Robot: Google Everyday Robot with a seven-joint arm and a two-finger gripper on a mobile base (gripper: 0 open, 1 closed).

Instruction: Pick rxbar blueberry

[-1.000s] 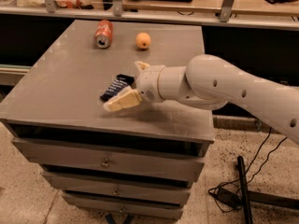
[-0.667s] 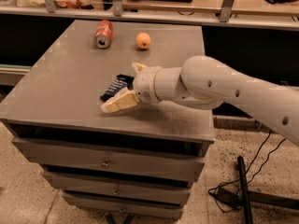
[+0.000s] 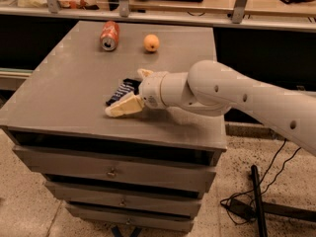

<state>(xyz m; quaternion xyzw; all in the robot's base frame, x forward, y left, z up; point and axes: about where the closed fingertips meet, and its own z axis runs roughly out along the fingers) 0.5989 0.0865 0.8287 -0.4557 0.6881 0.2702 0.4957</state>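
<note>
The rxbar blueberry [image 3: 120,92], a flat dark bar with white print, lies on the grey cabinet top [image 3: 69,83] near its middle front. My gripper [image 3: 126,93] is down at the bar, reaching in from the right. Its cream fingers are apart and straddle the bar: the near finger [image 3: 123,106] lies along the bar's front side and the far finger [image 3: 144,73] is behind it. The bar's right end is hidden by the wrist.
A red soda can [image 3: 109,35] lies on its side at the back of the top, with a small orange fruit [image 3: 151,42] to its right. The cabinet has drawers [image 3: 112,171] below. Shelving stands behind it, and cables [image 3: 256,201] lie on the floor at the right.
The arm has shifted only slightly to the left. The bar lies in the same place between the fingers.
</note>
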